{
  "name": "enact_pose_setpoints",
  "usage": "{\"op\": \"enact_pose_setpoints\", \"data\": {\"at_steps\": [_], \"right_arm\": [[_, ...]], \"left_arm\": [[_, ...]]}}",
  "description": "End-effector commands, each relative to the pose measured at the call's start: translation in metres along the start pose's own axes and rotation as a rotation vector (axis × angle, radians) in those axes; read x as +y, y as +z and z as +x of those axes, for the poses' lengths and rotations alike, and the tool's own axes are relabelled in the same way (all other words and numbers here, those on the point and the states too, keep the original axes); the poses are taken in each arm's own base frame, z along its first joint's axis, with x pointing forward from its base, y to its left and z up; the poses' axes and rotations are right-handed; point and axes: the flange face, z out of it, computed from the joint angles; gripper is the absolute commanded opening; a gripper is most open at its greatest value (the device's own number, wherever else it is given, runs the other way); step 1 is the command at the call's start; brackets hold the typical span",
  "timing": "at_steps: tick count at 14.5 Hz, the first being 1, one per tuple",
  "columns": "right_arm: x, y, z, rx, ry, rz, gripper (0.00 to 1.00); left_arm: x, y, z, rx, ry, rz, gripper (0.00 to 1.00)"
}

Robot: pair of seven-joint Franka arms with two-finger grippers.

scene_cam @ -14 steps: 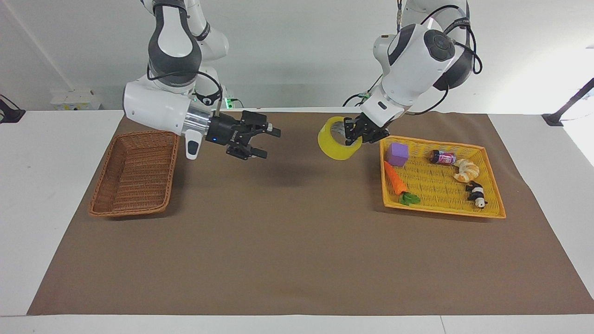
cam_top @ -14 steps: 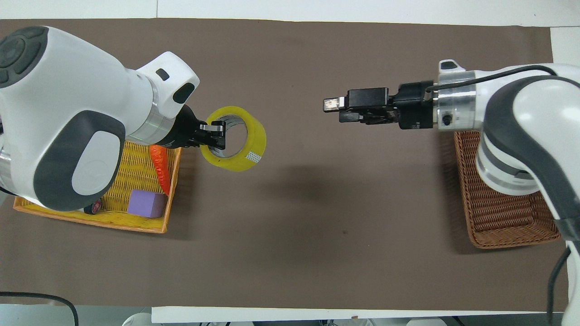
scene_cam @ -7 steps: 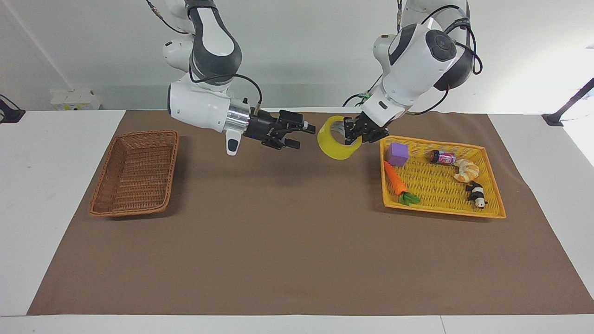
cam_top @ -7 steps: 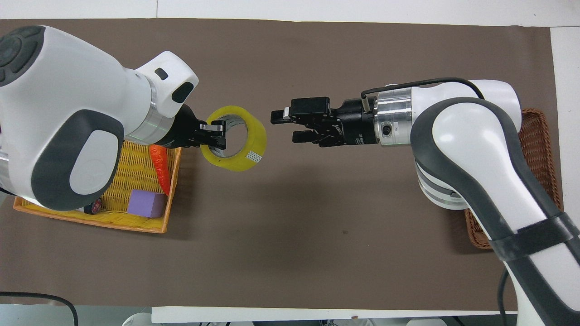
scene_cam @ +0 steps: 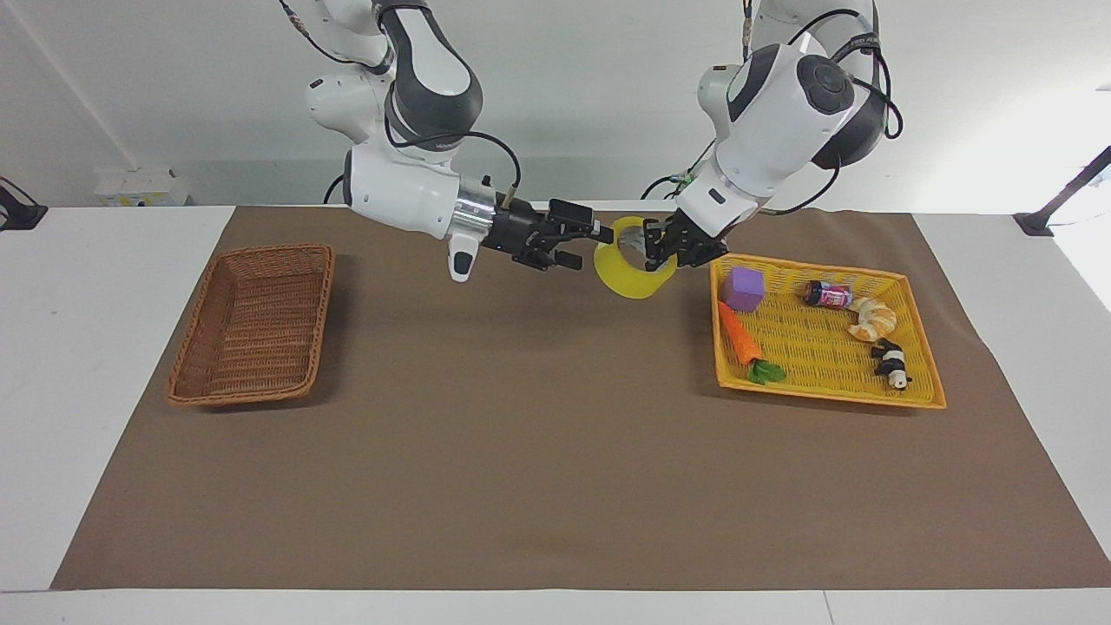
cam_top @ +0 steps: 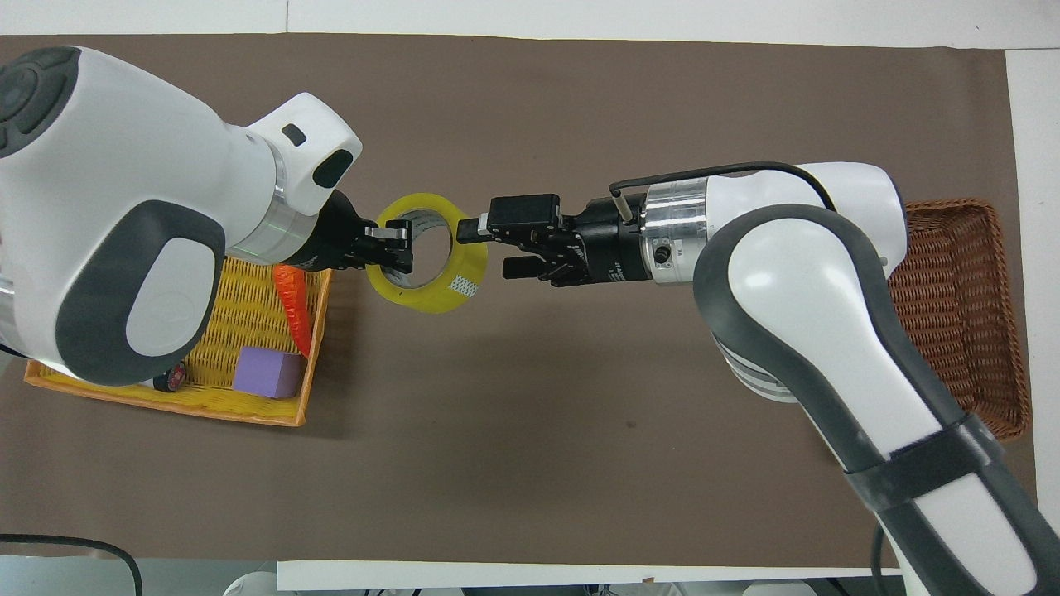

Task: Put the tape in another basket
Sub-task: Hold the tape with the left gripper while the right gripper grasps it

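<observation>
Looks like a mid-air handover setup. Got the tape [scene_cam: 629, 282] hanging in the upper middle of the facing frame, over bare counter [scene_cam: 521, 486] just off the corner of the yellow plastic basket [scene_cam: 825, 347]. Clamped there by the left tool [scene_cam: 660, 247], with one finger through the whitish core and one on the outside of the wall.

Facing it head-on with the right tool [scene_cam: 586, 246], pretty much level and aimed along the row of baskets. Fingers apart in the overhead frame, one fingertip overlapping the ring's rim and the other just outside it. Can't tell from either view whether that's actual contact or just close.

Key relation: ring's hole pointing up and tilted, so only the band's wall on the free side to grab, straight ahead of the right tool. Probably needs a little more reach in, then a squeeze on that wall before letting go with the left.

Still a long way to the wicker basket [scene_cam: 252, 330], sitting empty at the right arm's end of the counter. Definitely the right arm's job, being the nearer one.
</observation>
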Motion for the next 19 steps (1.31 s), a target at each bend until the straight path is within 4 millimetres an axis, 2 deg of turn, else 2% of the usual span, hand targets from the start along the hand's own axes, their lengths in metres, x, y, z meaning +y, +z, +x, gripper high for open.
{"op": "enact_pose_setpoints", "data": {"at_steps": [1, 3, 9, 10, 14, 15, 16, 17, 18, 19], "right_arm": [[-0.004, 0.005, -0.006, 0.022, 0.034, 0.012, 1.00], [-0.006, 0.019, -0.012, 0.041, 0.037, 0.001, 1.00], [-0.006, 0.020, -0.012, 0.039, 0.039, 0.000, 1.00], [-0.006, 0.020, -0.012, 0.041, 0.039, 0.000, 0.97], [-0.006, 0.022, -0.014, 0.041, 0.034, -0.003, 0.70], [-0.006, 0.022, -0.014, 0.038, 0.033, -0.005, 0.56], [-0.006, 0.023, -0.014, 0.035, 0.035, -0.005, 0.33], [-0.006, 0.023, -0.014, 0.033, 0.035, -0.005, 0.15], [-0.006, 0.023, -0.014, 0.034, 0.035, -0.004, 0.04], [-0.007, 0.022, -0.014, 0.035, 0.034, -0.003, 0.00]], "left_arm": [[-0.003, -0.012, -0.005, -0.006, 0.009, -0.017, 0.00], [-0.002, -0.013, -0.005, -0.003, 0.009, -0.017, 0.00], [-0.001, -0.013, -0.005, 0.000, 0.012, -0.019, 0.00], [-0.001, -0.012, -0.005, -0.004, 0.012, -0.017, 0.00], [-0.002, -0.014, -0.006, -0.002, 0.009, -0.018, 0.00], [-0.001, -0.014, -0.006, 0.000, 0.011, -0.019, 0.00], [-0.001, -0.013, -0.006, -0.005, 0.011, -0.017, 0.00], [-0.001, -0.012, -0.007, -0.011, 0.011, -0.015, 0.00], [-0.003, -0.012, -0.006, -0.012, 0.008, -0.014, 0.00], [-0.003, -0.012, -0.006, -0.010, 0.008, -0.015, 0.00]]}}
